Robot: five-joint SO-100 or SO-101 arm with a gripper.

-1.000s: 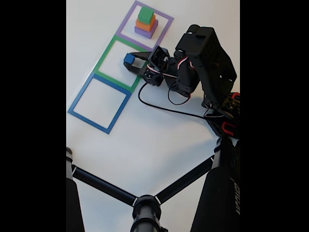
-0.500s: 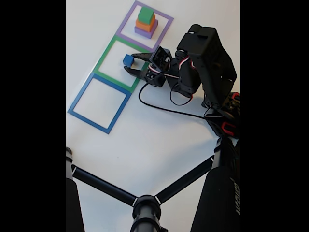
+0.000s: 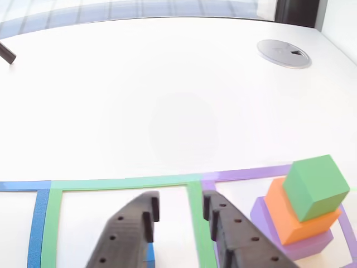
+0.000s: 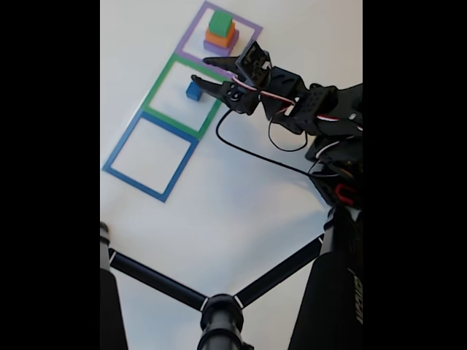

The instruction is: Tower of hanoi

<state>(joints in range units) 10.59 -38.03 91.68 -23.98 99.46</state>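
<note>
Now the gripper hangs over the near edge of the green square, its two black fingers parted and holding nothing. Seen from the gripper's own camera, those fingers are matte printed plastic with small round holes along their inner faces and blunt stepped tips, with a clear gap between them. The blue cube sits inside the green square just below the fingertips in the fixed view, apart from them; only a sliver of blue peeks from behind the left finger in the other view.

I judge the step to be the first one finished: the smallest block has been set down on the middle spot, and the arm is free for the next piece. That would be the green cube, which tops the stack in the purple square. Reaching it calls for a swing toward that stack, jaws kept wide, then a descent squarely over the top cube so only it is pinched and the orange slab beneath is not dragged.

The stack is a stepped pyramid: purple base widest, orange narrower, green smallest and slightly twisted. All look like smooth, hard, sharp-edged blocks. The three squares, with the blue one empty, are flat tape outlines on a glossy white table, which has a grey round cable port at its far side.
</note>
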